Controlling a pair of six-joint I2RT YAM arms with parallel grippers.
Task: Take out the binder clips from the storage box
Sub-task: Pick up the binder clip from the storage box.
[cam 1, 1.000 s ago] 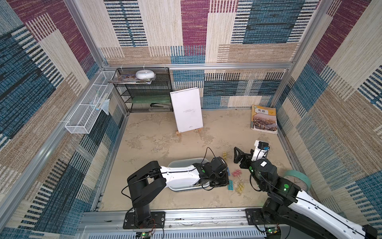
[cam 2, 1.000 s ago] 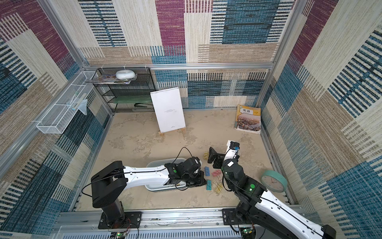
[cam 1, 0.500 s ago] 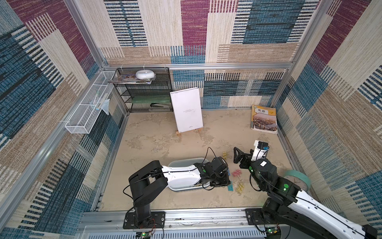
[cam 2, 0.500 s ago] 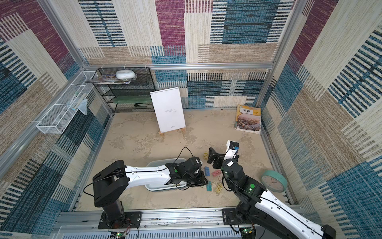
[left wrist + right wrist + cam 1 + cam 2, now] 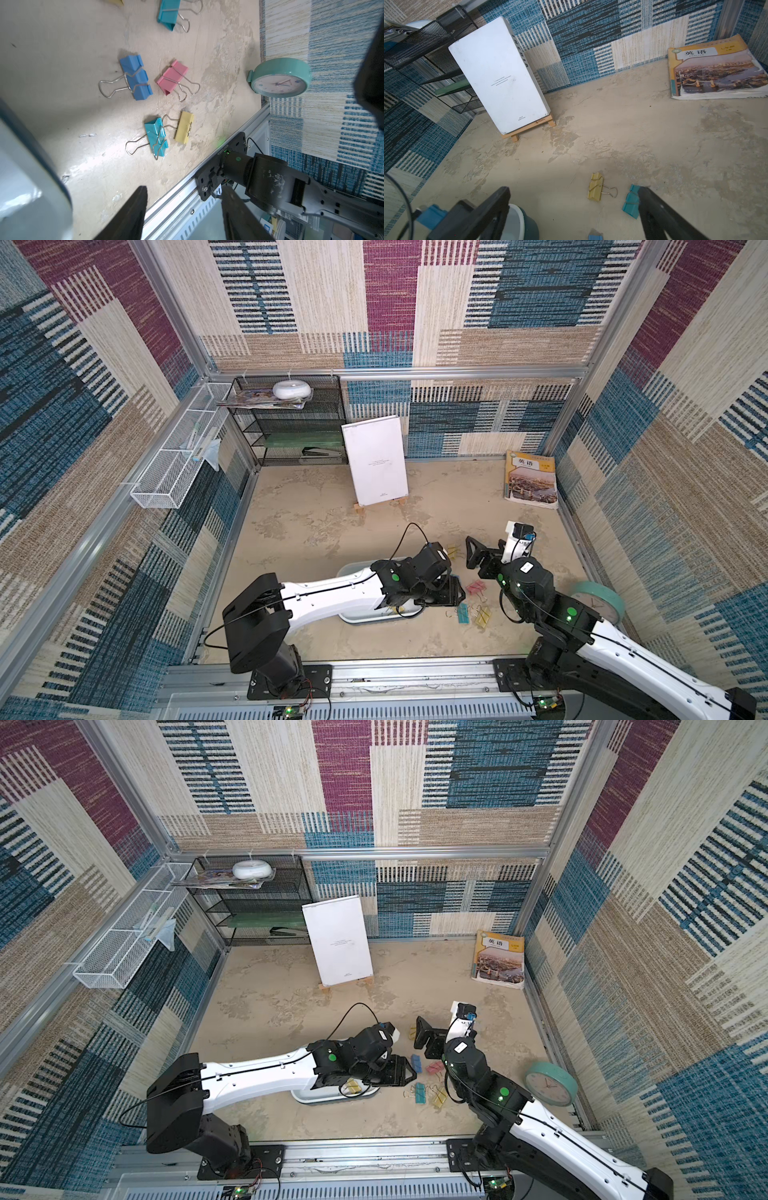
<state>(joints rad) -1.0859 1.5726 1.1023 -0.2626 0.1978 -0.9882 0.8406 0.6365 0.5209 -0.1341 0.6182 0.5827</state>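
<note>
The white storage box [image 5: 328, 1098] lies under my left arm, and a yellow binder clip [image 5: 353, 1086] shows inside it. On the table beside the box lie a blue clip [image 5: 136, 78], a pink clip [image 5: 172, 77], a teal clip [image 5: 156, 136] and a yellow clip [image 5: 184, 127]. Farther back lie a yellow clip [image 5: 596, 189] and a teal clip [image 5: 631, 202]. My left gripper [image 5: 185, 188] stands open past the box's right end, empty, close to the blue clip [image 5: 416, 1063]. My right gripper [image 5: 573, 189] is wide open above the far clips, holding nothing.
A teal clock [image 5: 598, 601] leans at the right wall. A textbook [image 5: 532, 483] lies at the back right. A white board on a small easel [image 5: 376, 464] stands mid-back, beside a black mesh rack [image 5: 299, 423]. A white wire basket [image 5: 178, 460] hangs on the left wall.
My left gripper's jaws have gone from shut to open beside the box's right end. The right arm has stayed where it was.
</note>
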